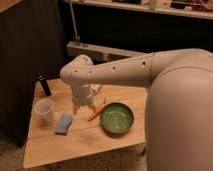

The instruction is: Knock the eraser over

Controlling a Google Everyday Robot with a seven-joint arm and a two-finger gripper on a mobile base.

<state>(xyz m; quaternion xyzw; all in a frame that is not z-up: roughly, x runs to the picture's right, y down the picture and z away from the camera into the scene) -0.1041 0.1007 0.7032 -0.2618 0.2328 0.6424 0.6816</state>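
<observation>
The eraser point(44, 86), a slim black block, stands upright at the far left corner of the wooden table point(75, 142). My gripper point(84, 106) hangs from the white arm point(115, 74) over the middle of the table, pointing down, well to the right of the eraser and apart from it. A clear plastic cup point(44, 110) stands between the eraser and the table's front, left of the gripper.
A light-blue pad point(63, 123) lies in front of the gripper. An orange stick point(96, 112) lies next to a green bowl point(116, 118) on the right. A dark cabinet wall point(25, 55) stands close behind and left of the table.
</observation>
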